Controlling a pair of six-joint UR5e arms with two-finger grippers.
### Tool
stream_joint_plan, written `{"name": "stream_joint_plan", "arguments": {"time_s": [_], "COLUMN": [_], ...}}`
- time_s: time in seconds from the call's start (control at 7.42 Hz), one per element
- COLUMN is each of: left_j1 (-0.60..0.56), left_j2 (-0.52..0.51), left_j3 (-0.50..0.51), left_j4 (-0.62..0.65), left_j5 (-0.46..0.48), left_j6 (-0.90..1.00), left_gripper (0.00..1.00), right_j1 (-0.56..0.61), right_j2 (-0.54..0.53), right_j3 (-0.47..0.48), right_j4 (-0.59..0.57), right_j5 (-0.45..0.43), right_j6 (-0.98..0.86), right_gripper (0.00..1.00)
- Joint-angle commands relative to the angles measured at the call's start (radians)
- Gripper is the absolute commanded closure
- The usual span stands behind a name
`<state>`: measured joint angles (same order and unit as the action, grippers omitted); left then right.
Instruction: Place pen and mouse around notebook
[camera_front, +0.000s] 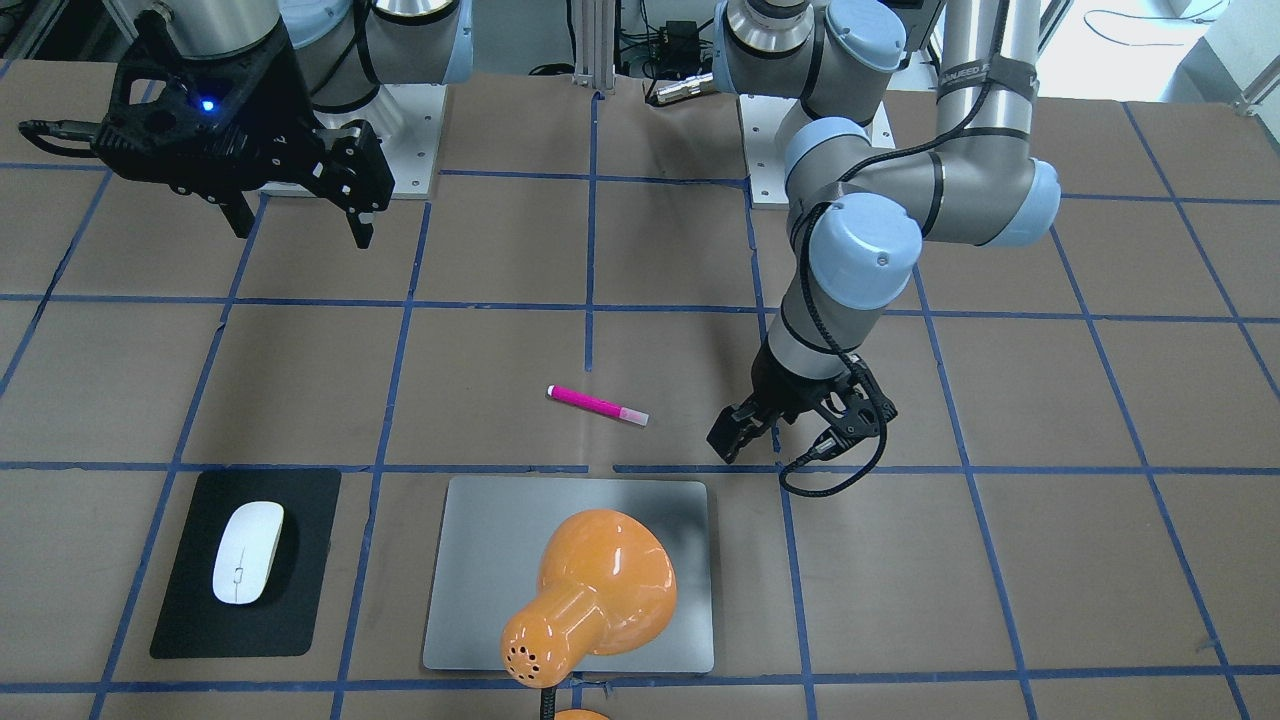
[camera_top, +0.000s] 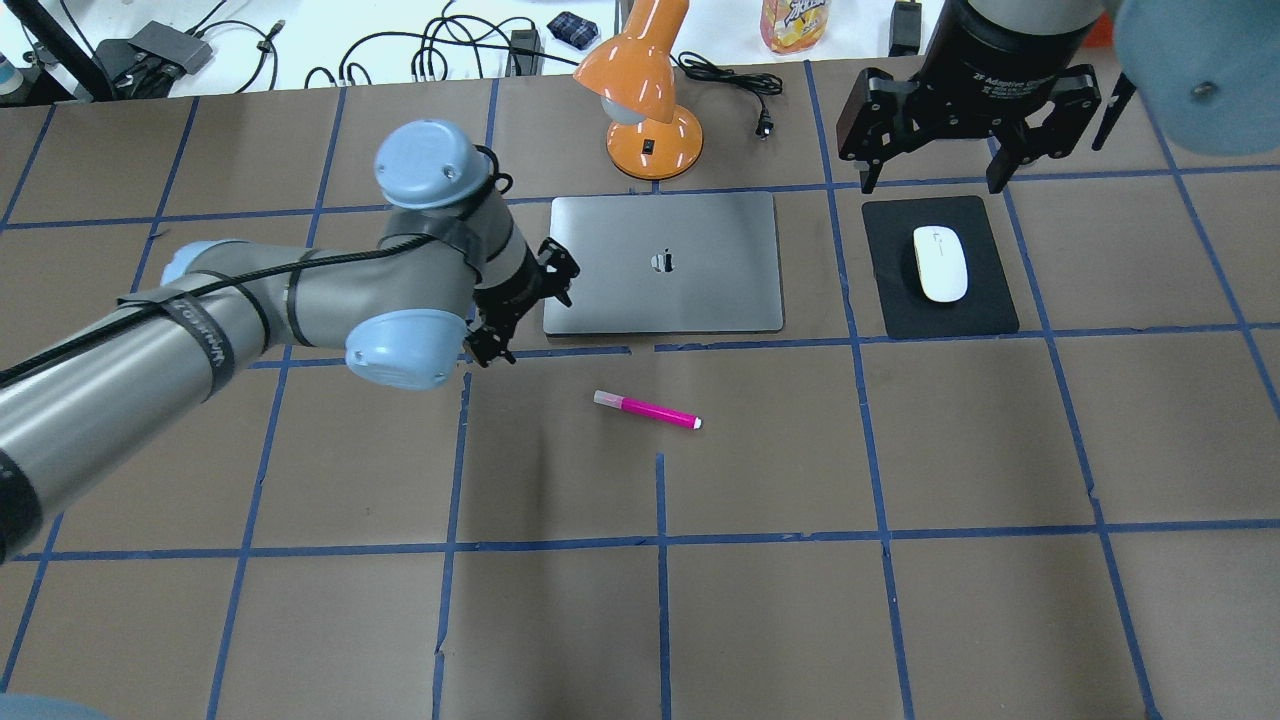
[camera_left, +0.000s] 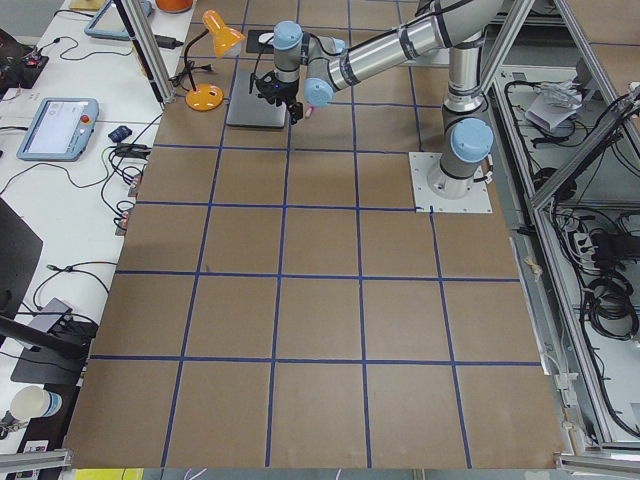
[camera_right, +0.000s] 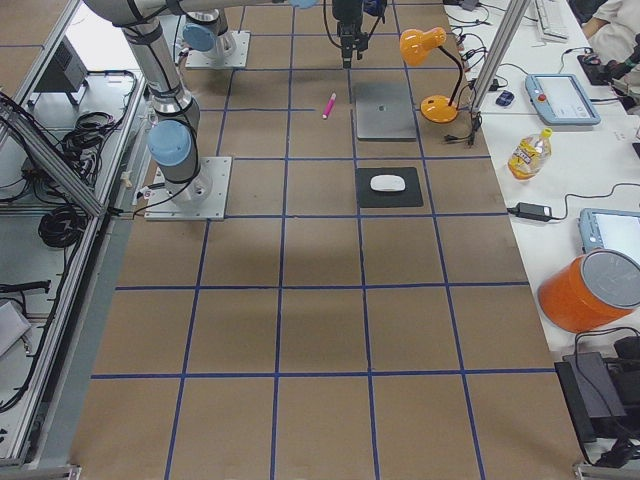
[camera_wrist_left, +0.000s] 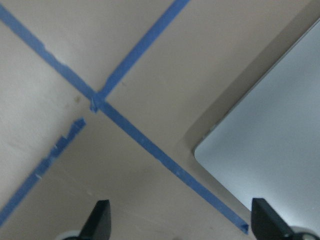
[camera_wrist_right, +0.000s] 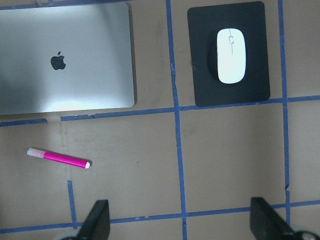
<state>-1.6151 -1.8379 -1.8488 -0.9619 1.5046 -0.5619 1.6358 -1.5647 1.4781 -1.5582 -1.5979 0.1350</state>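
Both left jaws and right jaws gape empty, pen (camera_front: 598, 405) lying near the left.

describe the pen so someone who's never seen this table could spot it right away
Find the big silver-grey notebook lying flat by the orange lamp. On the robot's side of it, alone on the brown paper, lies the pen. It is the only slim magenta-pink stick, pale at one end, unlike the oval white mouse nearby.
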Motion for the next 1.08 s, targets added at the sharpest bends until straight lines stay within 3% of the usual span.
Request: {"name": "stream_joint_plan", "arguments": {"time_s": [0.0,0.27,0.67,0.94], "left_j1": [0.076,0.135,0.132,0.139], "left_j2": [0.067,0.133,0.287,0.322], "left_j3": [0.092,0.209,0.209,0.206], "left_j4": [-0.217,-0.47,-0.544,-0.616], "left_j5": [0.028,0.031,0.028,0.031], "left_j6": [0.218,0.44,0.581,0.635], "left_gripper": [0.0,0.0,0.0,0.0], "right_j1": [-0.001,-0.001,-0.002,-0.002], "right_j2": [0.0,0.0,-0.001,-0.001], "right_j3": [0.001,0.002,0.008,0.008], "right_j4": [0.001,0.001,0.003,0.003], "right_j5": [-0.001,-0.001,0.001,0.001], "right_j6": [0.0,-0.002,-0.002,-0.002], "right_gripper": [0.0,0.0,0.0,0.0]}}
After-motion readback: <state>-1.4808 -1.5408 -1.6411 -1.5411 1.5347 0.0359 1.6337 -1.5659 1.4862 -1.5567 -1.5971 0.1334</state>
